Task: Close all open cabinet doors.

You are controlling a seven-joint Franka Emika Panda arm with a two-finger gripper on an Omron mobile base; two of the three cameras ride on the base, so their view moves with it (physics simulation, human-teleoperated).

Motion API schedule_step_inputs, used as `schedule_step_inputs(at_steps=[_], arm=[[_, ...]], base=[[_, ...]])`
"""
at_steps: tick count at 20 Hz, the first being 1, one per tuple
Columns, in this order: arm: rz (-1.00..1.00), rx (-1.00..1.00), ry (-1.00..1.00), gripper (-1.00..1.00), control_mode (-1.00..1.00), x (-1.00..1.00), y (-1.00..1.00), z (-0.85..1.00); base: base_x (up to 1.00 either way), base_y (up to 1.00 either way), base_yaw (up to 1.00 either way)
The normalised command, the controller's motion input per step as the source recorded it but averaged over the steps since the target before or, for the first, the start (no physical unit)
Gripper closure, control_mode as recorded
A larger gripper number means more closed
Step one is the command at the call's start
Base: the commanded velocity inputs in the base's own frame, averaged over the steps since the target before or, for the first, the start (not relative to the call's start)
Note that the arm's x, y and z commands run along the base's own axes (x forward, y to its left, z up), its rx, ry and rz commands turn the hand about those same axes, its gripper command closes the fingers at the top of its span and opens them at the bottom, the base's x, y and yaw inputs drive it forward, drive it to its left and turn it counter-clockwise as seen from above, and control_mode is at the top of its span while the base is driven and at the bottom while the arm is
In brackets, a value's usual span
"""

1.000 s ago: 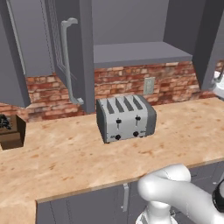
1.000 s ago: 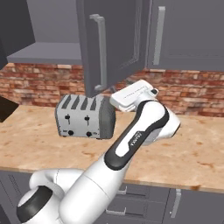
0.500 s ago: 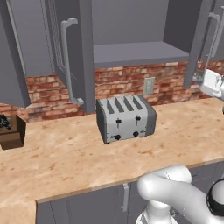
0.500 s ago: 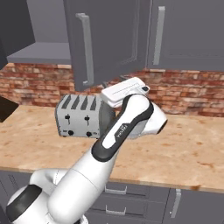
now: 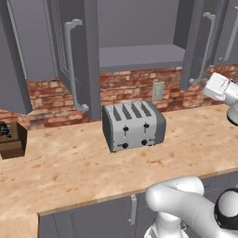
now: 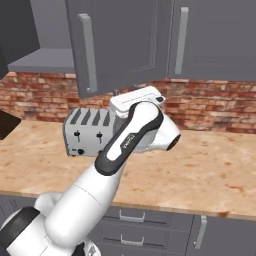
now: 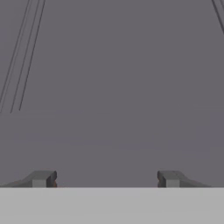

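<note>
Two cabinet doors stand swung out from an open upper cabinet with a bare shelf (image 5: pixel 139 56). The left open door (image 5: pixel 76 56) carries a long silver bar handle (image 5: pixel 69 65). The right open door (image 5: pixel 193 42), the same door (image 6: pixel 125 45) in the right base view, hangs partly open. My gripper (image 5: pixel 207 83) is against its lower edge. In the hand view the gripper (image 7: pixel 106 178) is open, fingers wide apart, and the flat grey door face (image 7: pixel 113 87) lies right in front. A closed door (image 6: pixel 215 40) is to the right.
A silver four-slot toaster (image 5: pixel 134 124) stands on the wooden counter (image 5: pixel 69 172) below the cabinet. A dark brown box (image 5: pixel 11 139) sits at the counter's left end. A wall outlet (image 5: pixel 158 91) is set in the brick backsplash. Another grey door (image 5: pixel 9 56) is at the far left.
My hand has moved left along the upper cabinet, and the right open door has swung with it toward the cabinet. The toaster and the left door have not moved.
</note>
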Motion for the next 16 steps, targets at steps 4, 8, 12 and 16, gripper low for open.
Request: schedule_step_inputs(at_steps=[4, 8, 12, 16], arm=[[-0.04, 0.00, 0.00, -1.00, -1.00, 0.20, 0.21, 0.04], [-0.05, 0.00, 0.00, -1.00, -1.00, 0.24, 0.26, 0.05], [-0.06, 0.00, 0.00, -1.00, -1.00, 0.33, 0.35, 0.01], [-0.07, 0.00, 0.00, -1.00, -1.00, 0.36, 0.39, 0.00]], base=[[0.00, 0.00, 0.00], [0.00, 0.00, 0.00], [0.00, 0.00, 0.00], [0.00, 0.00, 0.00]])
